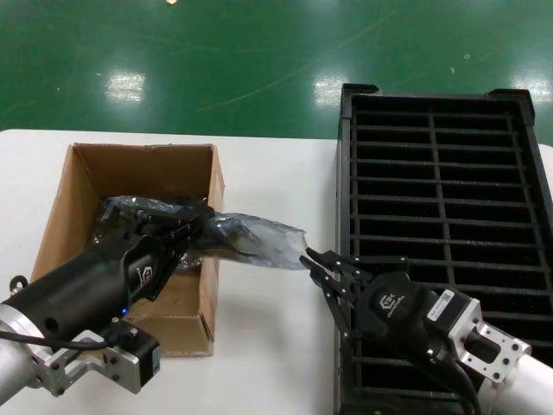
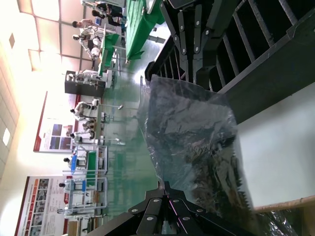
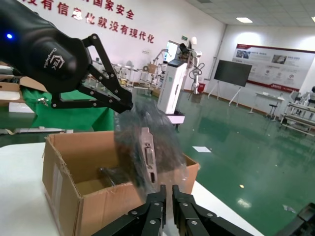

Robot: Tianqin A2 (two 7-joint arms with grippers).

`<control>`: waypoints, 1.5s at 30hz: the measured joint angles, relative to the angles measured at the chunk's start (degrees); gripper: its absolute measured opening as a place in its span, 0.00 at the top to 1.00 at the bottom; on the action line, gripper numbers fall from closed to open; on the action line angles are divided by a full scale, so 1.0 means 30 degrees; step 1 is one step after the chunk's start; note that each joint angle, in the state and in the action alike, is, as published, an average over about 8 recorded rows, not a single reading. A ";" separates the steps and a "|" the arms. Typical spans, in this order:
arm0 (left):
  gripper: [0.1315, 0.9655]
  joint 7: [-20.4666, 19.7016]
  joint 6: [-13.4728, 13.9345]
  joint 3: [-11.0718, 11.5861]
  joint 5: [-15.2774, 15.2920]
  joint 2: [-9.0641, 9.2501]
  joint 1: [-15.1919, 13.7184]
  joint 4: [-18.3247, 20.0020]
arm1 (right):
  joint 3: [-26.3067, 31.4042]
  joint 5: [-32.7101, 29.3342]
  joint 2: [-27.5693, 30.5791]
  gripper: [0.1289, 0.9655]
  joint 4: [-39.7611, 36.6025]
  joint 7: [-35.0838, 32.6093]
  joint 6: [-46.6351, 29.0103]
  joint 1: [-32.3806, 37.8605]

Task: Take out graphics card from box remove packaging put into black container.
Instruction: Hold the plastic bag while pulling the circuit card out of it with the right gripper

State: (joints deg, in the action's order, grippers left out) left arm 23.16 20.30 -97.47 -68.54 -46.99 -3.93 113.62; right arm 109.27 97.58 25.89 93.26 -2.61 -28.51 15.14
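Note:
My left gripper is shut on the packaging, a crinkly grey-silver bag held level over the right wall of the box. The graphics card is inside the bag, and its silver bracket shows in the right wrist view. The bag's free end reaches toward the black container. My right gripper is at that free end, with its jaws closing on the thin plastic edge. In the left wrist view my left gripper pinches the bag. In the right wrist view my right gripper sits under the bag.
The brown box stands on the white table at the left, and more grey plastic lies inside it. The black ribbed crate fills the right side. A green floor lies beyond the table's far edge.

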 joint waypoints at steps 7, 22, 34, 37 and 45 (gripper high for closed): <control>0.99 0.0000 0.0000 0.0000 0.0000 0.0000 0.0000 0.0000 | 0.0318 -0.0272 -0.0046 0.97 0.0040 0.0137 -0.0174 0.0348; 0.99 0.0000 0.0000 0.0000 0.0000 0.0000 0.0000 0.0000 | 0.1000 -0.0037 -0.0428 0.99 -0.1964 0.0327 -0.1965 0.2687; 0.99 0.0000 0.0000 0.0000 0.0000 0.0000 0.0000 0.0000 | 0.1835 -0.0056 -0.1076 0.99 -0.4162 0.0993 -0.3846 0.5361; 0.99 0.0000 0.0000 0.0000 0.0000 0.0000 0.0000 0.0000 | 0.2073 -0.0242 -0.1320 0.99 -0.4728 0.1242 -0.4091 0.5953; 0.99 0.0000 0.0000 0.0000 0.0000 0.0000 0.0000 0.0000 | 0.2437 -0.0707 -0.1567 0.99 -0.5298 0.1606 -0.4370 0.6522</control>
State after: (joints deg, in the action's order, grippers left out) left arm 23.16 20.30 -97.47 -68.54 -46.99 -3.93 113.62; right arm 116.58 95.46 21.19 77.37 2.20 -41.62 34.71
